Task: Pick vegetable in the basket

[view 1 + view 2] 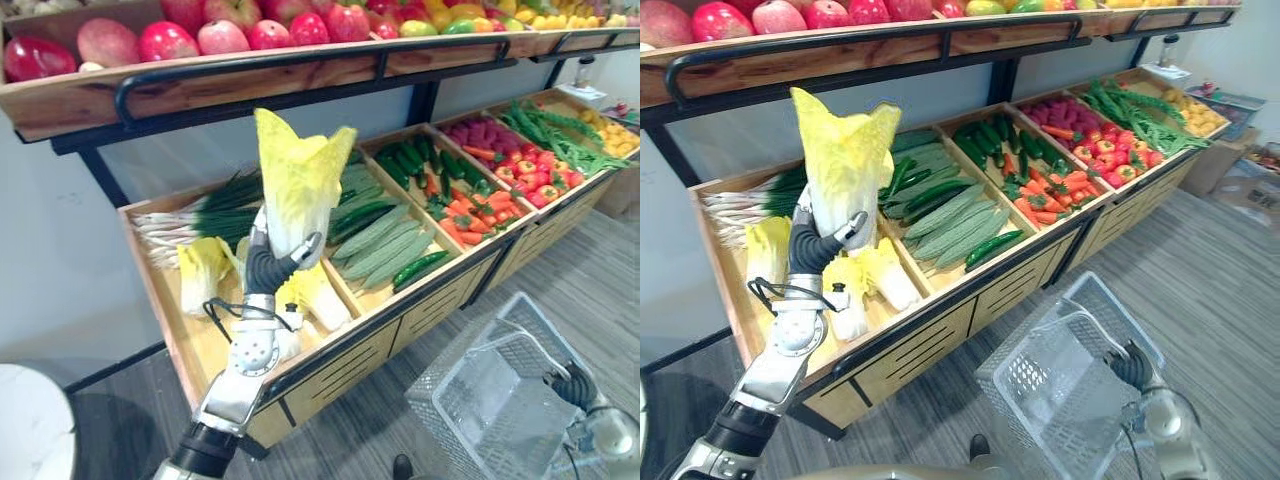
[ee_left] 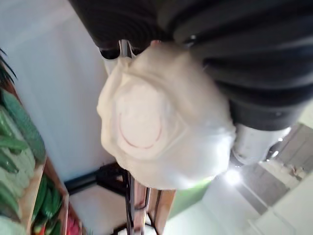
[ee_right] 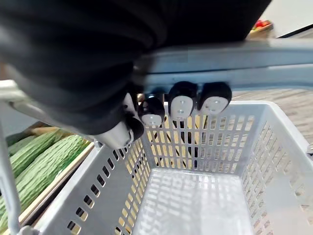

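My left hand [image 1: 266,268] is shut on the pale stem end of a yellow-green napa cabbage [image 1: 300,178] and holds it upright, lifted clear of the leftmost wooden bin [image 1: 190,350]. In the left wrist view the cabbage's cut white base [image 2: 146,122] sits right against the hand's dark cover. Low at the right hangs a grey plastic basket [image 1: 540,330], empty inside [image 3: 195,196]. My right hand [image 1: 1132,368] is shut on its grey handle [image 3: 220,61], with the dark fingertips [image 3: 181,105] curled under the bar.
More napa cabbages [image 1: 205,272] and green onions [image 1: 200,215] lie in the leftmost bin. Bins to the right hold cucumbers [image 1: 385,245], carrots [image 1: 480,210], tomatoes [image 1: 535,170] and green beans [image 1: 560,135]. A shelf of apples [image 1: 250,35] overhangs. Floor lies in front.
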You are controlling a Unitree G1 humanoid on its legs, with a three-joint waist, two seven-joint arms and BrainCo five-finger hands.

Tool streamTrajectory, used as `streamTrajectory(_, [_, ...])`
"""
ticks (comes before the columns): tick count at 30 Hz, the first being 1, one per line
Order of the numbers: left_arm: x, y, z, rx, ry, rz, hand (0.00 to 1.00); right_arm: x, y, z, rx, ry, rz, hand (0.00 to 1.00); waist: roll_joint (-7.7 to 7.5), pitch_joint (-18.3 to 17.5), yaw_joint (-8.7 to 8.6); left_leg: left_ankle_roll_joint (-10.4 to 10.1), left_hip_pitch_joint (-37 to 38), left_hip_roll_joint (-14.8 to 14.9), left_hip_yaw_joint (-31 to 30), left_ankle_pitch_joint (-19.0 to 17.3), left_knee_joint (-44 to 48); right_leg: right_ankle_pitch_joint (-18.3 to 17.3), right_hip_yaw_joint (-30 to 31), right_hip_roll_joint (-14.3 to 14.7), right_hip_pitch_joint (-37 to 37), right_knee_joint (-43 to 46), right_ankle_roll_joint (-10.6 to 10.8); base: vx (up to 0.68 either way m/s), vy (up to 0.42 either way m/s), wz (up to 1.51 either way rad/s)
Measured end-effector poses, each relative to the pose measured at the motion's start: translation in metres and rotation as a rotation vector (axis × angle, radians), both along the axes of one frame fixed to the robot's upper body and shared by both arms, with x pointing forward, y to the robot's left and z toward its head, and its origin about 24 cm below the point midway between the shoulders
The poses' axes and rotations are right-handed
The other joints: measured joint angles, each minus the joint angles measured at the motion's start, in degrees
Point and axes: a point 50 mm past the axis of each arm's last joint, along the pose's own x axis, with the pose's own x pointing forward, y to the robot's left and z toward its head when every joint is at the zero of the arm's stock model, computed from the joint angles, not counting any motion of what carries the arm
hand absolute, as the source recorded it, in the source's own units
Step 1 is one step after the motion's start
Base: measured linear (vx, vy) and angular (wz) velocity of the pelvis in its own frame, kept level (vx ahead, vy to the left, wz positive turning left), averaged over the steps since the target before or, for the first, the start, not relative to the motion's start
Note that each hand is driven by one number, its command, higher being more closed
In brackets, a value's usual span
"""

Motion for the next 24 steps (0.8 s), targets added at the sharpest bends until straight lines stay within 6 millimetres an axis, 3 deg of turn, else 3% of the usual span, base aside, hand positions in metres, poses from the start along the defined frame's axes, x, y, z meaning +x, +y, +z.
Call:
streamTrajectory(8, [-0.019, -0.049, -0.019, 0.206, 0.081, -0.447, 1.00, 0.031, 0.025, 0.027, -0.002, 0.033, 0.264, 1.00, 0.28, 0.01, -1.00, 0.07, 0.04, 1.67, 5.23, -5.99, 8.04, 1.75, 1.30, 0.47, 0.06, -0.21, -1.00, 0.02, 0.016, -0.34])
streamTrajectory(15, [-0.041, -0.095, -0.013, 0.349, 0.052, -0.863, 1.00, 0.044, 0.033, 0.059, -0.086, 0.043, 0.437, 1.00, 1.94, 0.04, -1.30, -0.74, -0.79, 4.17, 8.47, -9.41, 13.99, 1.04, -0.47, 1.08, -0.15, 0.41, -1.84, -0.04, -0.030, -0.21])
streamTrajectory(19, [-0.058, -0.112, -0.023, 0.419, 0.082, -1.038, 1.00, 0.043, 0.031, 0.066, -0.193, 0.145, 0.536, 1.00, 2.93, -0.21, -1.34, -1.97, -0.82, 5.19, 9.51, -10.20, 14.98, -0.40, -1.10, 1.73, -1.22, 2.25, -2.39, -0.01, -0.038, -0.11])
streamTrajectory(24, [-0.070, -0.118, -0.033, 0.479, 0.120, -1.132, 1.00, 0.040, 0.027, 0.067, -0.245, 0.240, 0.586, 1.00, 3.14, -0.35, -1.44, -2.21, -1.56, 5.75, 9.77, -10.33, 15.67, -0.56, -1.18, 2.04, -2.30, 3.01, -2.62, -0.02, -0.018, -0.05])
